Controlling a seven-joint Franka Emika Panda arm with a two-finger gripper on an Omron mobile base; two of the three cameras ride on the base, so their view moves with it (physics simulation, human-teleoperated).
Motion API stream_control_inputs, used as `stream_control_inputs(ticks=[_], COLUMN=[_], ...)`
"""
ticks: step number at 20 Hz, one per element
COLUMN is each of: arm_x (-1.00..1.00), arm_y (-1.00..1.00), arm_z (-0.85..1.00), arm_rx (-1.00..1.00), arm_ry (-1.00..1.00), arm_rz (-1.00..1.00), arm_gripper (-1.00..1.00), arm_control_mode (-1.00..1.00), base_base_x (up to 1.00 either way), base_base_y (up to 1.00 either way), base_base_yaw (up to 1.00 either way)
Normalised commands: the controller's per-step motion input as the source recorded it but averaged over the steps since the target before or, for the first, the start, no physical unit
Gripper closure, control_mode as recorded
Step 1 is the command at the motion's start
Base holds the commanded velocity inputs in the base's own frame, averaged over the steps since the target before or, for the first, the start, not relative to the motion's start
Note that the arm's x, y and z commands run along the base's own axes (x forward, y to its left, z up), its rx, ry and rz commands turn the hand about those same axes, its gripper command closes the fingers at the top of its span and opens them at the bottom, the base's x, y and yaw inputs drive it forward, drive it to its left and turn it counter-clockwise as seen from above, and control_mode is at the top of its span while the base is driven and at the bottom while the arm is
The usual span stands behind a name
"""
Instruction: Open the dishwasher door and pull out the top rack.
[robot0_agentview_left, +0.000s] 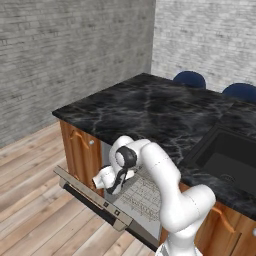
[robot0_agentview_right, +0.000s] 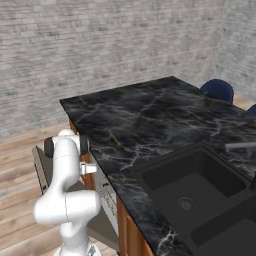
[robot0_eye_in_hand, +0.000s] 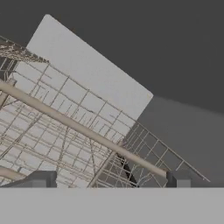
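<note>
The black marble worktop (robot0_agentview_left: 150, 112) spans the island, with a black sink basin (robot0_agentview_right: 200, 190) set into it and orange-brown cabinet doors (robot0_agentview_left: 80, 150) below. Under the worktop edge the dishwasher door (robot0_agentview_left: 90, 197) is already dropped open, but only partway, slanting out over the wooden floor (robot0_agentview_left: 35, 200), its handle edge pointing away from the cabinets. Above the door, the top rack (robot0_agentview_left: 142, 195) shows as a pale wire grid sticking partway out of the cavity; how far it has travelled I cannot judge.

The end effector (robot0_agentview_left: 116, 186) hangs just above the door, at the rack's front, with its jaws spread wide and nothing between them. The rack's front rail (robot0_eye_in_hand: 83, 127) lies directly ahead of it, running crosswise to the fingertips (robot0_eye_in_hand: 41, 178), so the pull would be straight out over the door.

The hand view gives the wire grid and that rail up close. The left base view alone shows door, rack and end effector together; in the right base view the arm hides most of the rack.
</note>
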Motion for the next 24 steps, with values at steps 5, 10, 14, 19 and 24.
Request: stream_control_inputs(ticks=[5,10,14,19,24], arm_x=[0.00,0.00,0.00,-0.10,-0.12], arm_y=[-0.04,-0.29,-0.34,-0.29,-0.57], arm_z=[0.16,-0.11,-0.24,-0.13,-0.03], arm_rx=[0.05,0.00,0.00,0.01,0.07], arm_ry=[-0.16,-0.25,-0.32,-0.44,-0.43], arm_rz=[-0.02,0.00,0.00,0.00,0.00], arm_gripper=[-1.00,-1.00,-1.00,-1.00,-1.00], arm_control_mode=[-1.00,-1.00,-1.00,-1.00,-1.00], base_base_x=[0.00,0.00,0.00,0.00,0.00], base_base_y=[0.00,0.00,0.00,0.00,0.00], base_base_yaw=[0.00,0.00,0.00,0.00,0.00])
